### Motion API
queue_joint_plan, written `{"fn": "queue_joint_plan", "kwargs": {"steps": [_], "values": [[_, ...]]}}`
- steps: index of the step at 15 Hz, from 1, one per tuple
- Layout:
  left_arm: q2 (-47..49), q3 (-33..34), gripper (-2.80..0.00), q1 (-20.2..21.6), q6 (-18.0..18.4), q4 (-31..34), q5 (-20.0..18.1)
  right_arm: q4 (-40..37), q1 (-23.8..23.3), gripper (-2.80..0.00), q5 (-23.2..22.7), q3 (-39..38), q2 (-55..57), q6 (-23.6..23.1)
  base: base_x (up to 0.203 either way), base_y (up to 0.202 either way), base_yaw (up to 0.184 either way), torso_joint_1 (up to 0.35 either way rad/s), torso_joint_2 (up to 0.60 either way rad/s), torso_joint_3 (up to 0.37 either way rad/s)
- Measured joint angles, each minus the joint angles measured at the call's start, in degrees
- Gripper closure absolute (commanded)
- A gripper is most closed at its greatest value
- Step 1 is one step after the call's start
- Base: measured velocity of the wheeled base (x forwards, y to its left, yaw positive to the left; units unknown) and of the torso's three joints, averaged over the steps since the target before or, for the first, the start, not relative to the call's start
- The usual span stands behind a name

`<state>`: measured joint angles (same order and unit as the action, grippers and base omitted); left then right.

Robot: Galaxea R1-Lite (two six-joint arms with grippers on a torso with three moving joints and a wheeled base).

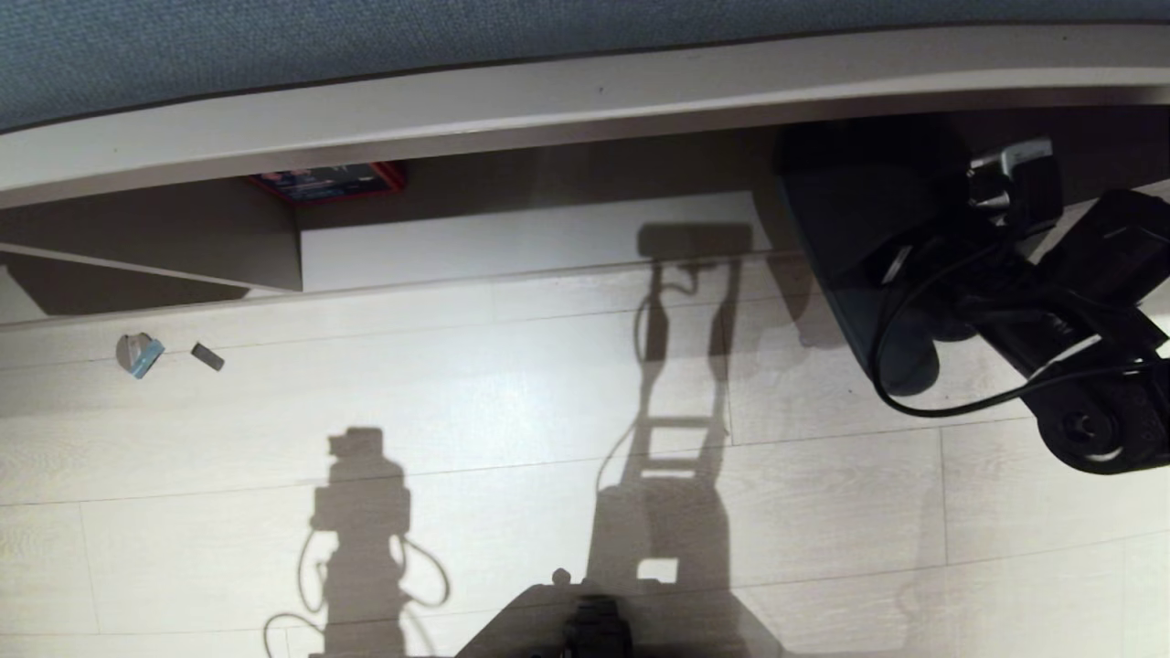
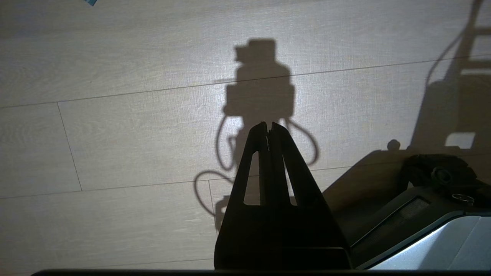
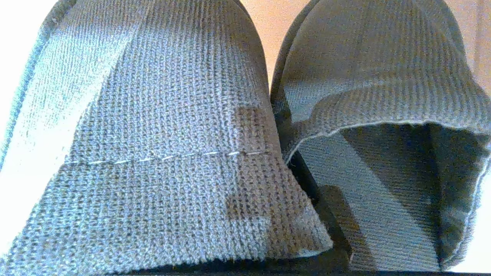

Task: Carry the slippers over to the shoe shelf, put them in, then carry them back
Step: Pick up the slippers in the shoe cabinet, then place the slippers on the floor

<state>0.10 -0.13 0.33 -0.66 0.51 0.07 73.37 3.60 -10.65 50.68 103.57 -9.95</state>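
You're at the shoe shelf point(image 1: 512, 242) w/ the right arm raised at the far right of the head view, the slippers point(image 1: 855, 274) hanging dark below it, partly over the floor point(image 1: 512, 393) and partly over the shelf's pale base board. The right wrist view is filled by both slippers side by side, toes away from the camera, knit uppers touching along the middle. The right gripper point(image 3: 326, 214) is clamped on the slippers where the two meet; only a dark sliver of finger shows between them.

Step in hand, as I read it: either the carry-in to the shelf or the lift-out for the trip back. The pair is off the floor and not resting in the cubby, and these views don't say which leg you're on. If it's the put-in, next move calls for lowering and reaching fwd under the shelf's top edge w/o catching the hanging toes on the base board's lip, then letting go only once the soles lie flat. If it's the return, you need a clean pull-back and a steady hold while the base drives.

Containers: shelf bay right of the upright panel point(image 1: 274, 256) shows bare pale board, nothing on it. A small red box point(image 1: 334, 180) sits at the back by the panel. Left bay is mostly shadow; can't tell its contents.

Left gripper point(image 2: 268, 128) hangs parked over the floor, fingers pressed together, holding nothing.
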Motion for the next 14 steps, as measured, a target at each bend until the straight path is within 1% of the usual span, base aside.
{"fn": "queue_joint_plan", "kwargs": {"steps": [4, 7, 9, 11, 14], "values": [[0.0, 0.0, 0.00, 0.0, 0.0, 0.0, 0.0, 1.0, 2.8, 0.00, 0.0, -14.2, -8.0, 0.1, 0.000, 0.000, 0.000, 0.000, 0.00, 0.000], [0.0, 0.0, 0.00, 0.0, 0.0, 0.0, 0.0, -0.7, 4.1, 0.00, 0.2, -22.7, -14.7, 0.1, 0.000, 0.000, 0.000, 0.000, 0.00, 0.000], [0.0, 0.0, 0.00, 0.0, 0.0, 0.0, 0.0, -4.2, 4.4, 0.00, 0.3, -27.7, -19.5, 1.1, 0.000, 0.000, 0.000, 0.000, 0.00, 0.000], [0.0, 0.0, 0.00, 0.0, 0.0, 0.0, 0.0, -8.7, 4.4, 0.00, 0.5, -31.3, -25.6, 3.2, 0.000, 0.000, 0.000, 0.000, 0.00, 0.000], [0.0, 0.0, 0.00, 0.0, 0.0, 0.0, 0.0, -19.2, 4.5, 0.00, 0.4, -33.3, -38.2, 4.5, 0.000, 0.000, 0.000, 0.000, 0.00, 0.000]]}}
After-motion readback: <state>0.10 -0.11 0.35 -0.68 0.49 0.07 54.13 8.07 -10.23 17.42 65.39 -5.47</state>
